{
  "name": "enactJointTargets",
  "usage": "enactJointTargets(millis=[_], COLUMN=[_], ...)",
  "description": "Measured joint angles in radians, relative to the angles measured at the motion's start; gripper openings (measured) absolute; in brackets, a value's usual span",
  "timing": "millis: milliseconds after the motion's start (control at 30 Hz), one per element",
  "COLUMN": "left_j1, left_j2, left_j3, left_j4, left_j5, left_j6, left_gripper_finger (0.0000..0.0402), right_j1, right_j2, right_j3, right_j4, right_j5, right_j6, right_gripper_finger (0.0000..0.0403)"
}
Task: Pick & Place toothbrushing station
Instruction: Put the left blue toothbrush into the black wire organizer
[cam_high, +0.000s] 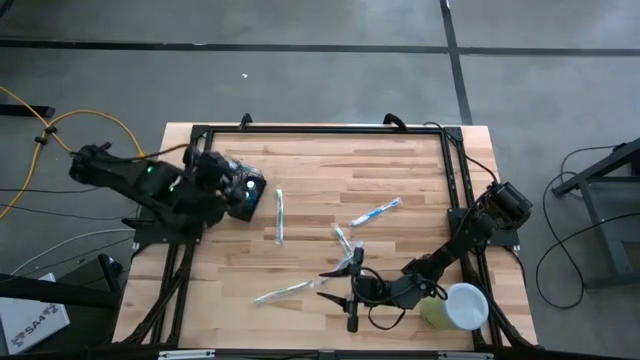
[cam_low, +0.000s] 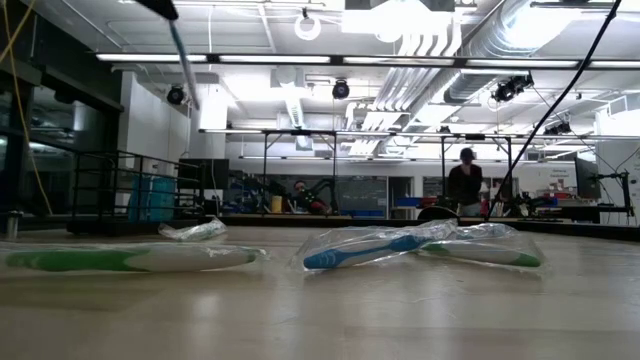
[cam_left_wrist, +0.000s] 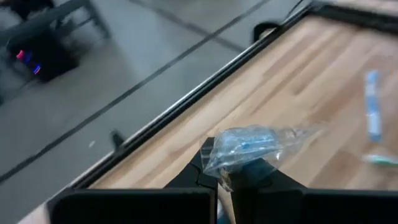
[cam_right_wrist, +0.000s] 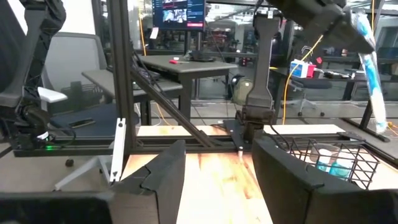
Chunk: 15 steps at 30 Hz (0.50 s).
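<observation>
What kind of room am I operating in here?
Likely a robotics lab or workshop: exposed ceiling ducts and strip lights, desks with a monitor, and other framed workbenches beyond the wooden table.

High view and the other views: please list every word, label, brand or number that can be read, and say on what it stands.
"SA4", partly legible: on the white sheet lying on the floor beside the table's corner, high view.
Monitor in the room behind, right wrist view: shows text, too small to read.
Wrapped toothbrushes on the table: no print readable on the wrappers.
Pale green cup: no label visible.
</observation>
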Motion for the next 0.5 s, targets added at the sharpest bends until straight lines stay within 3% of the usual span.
enactJointTargets(millis=[233,500], left_j1=[0.199,0.289], left_j2=[-0.001,-0.011], left_j3=[-0.039,-0.12], left_j4=[-0.03,-0.013], left_j5=[0.067,0.134], left_j6=[-0.001,-0.016], left_gripper_finger=[0.0005,0.0005], right_j1=[0.0,0.0], right_j2=[0.0,0.0], right_j3=[0.0,0.0], right_j4=[0.0,0.0], right_j5=[0.0,-0.018], right_j6=[0.0,0.0], right_gripper_finger=[0.0178,0.0178])
